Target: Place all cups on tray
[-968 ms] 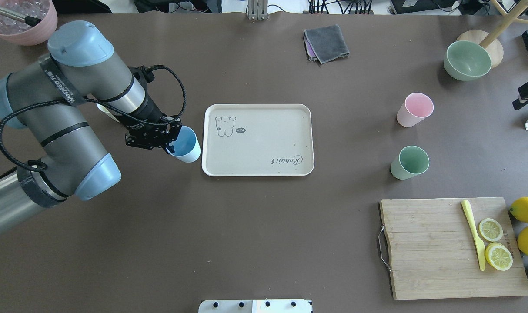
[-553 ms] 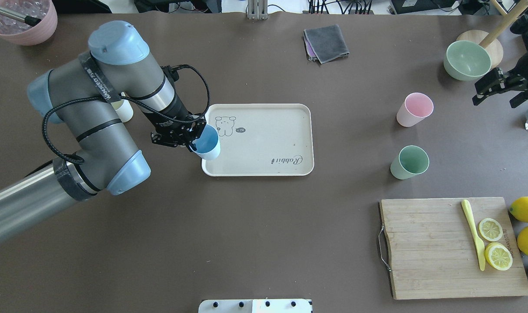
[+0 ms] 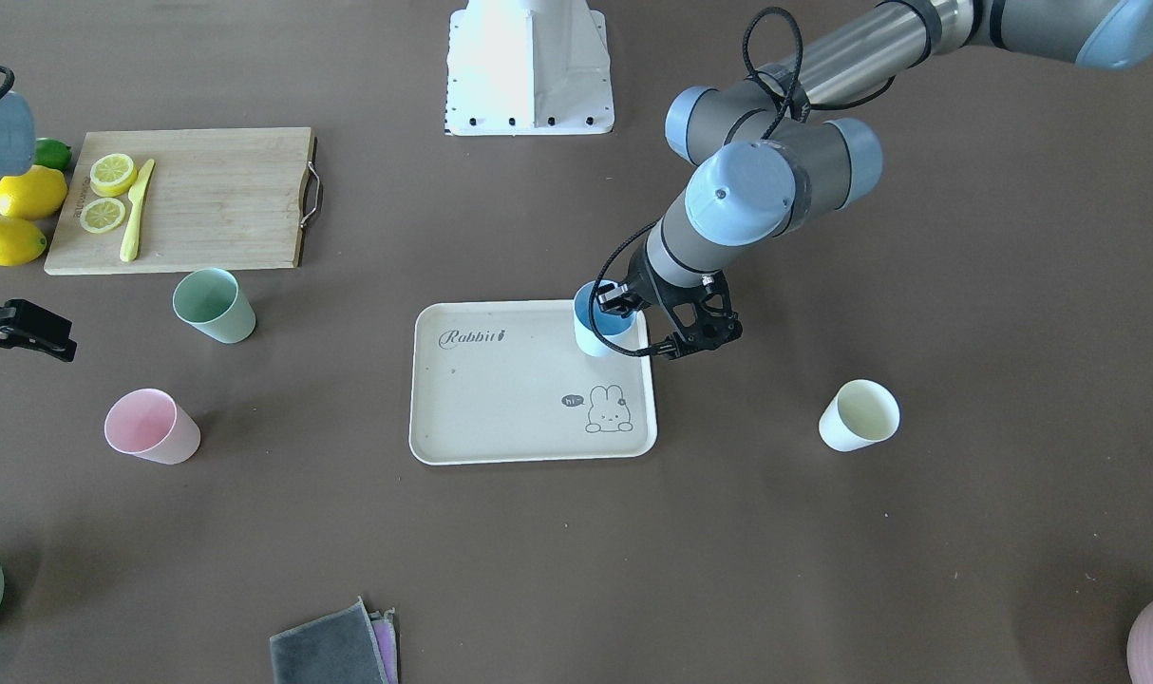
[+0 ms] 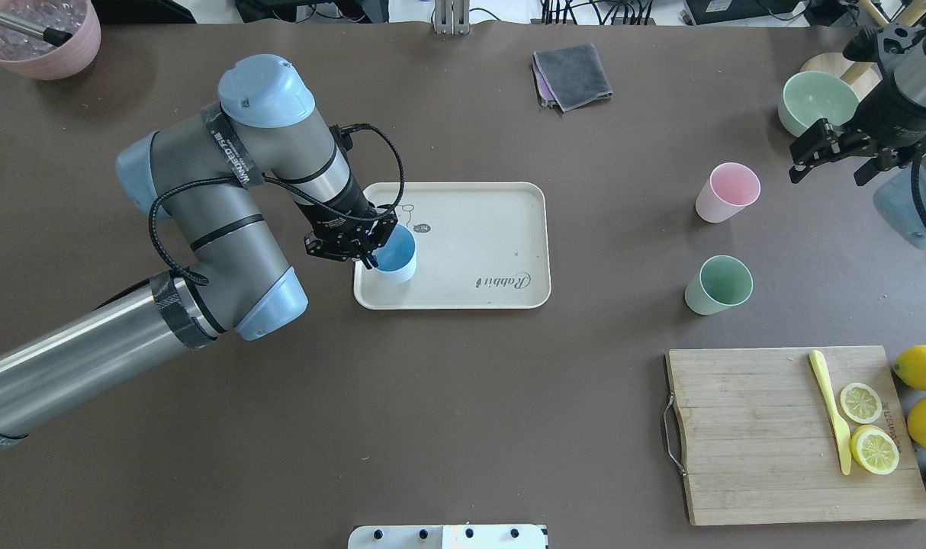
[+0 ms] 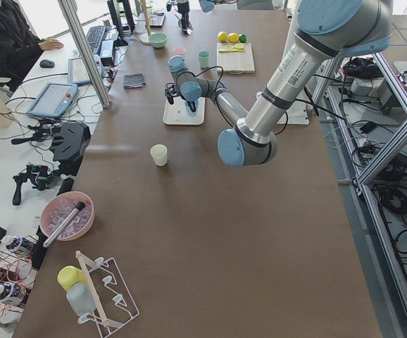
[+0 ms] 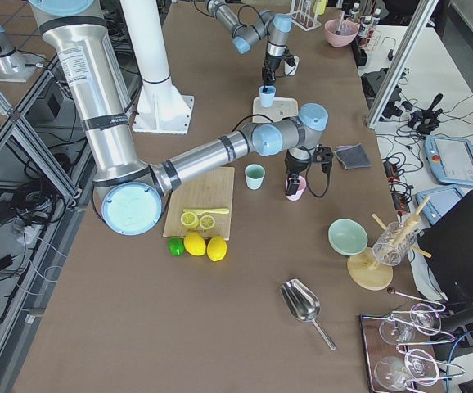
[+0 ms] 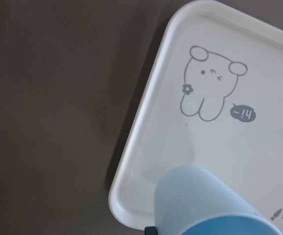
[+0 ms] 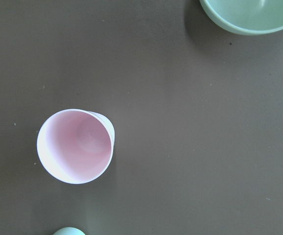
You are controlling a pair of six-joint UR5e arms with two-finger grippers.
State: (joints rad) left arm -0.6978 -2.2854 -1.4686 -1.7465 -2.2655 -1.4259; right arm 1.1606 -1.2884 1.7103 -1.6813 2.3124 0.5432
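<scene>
- The tray [image 4: 471, 236] lies mid-table, its rabbit drawing toward the robot's left.
- The left gripper [image 4: 370, 258] is clamped on the rim of the light blue cup [image 4: 397, 257], over the tray's corner nearest the robot's left. Whether the cup's base touches the tray is unclear.
- The right gripper [image 4: 829, 164] hangs near the pink cup [image 4: 728, 192], jaws apart.
- The green cup [image 4: 718, 285] and the cream cup [image 3: 859, 415] stand on the table, off the tray.

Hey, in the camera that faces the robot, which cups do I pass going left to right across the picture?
Pink cup → green cup → blue cup → cream cup.
</scene>
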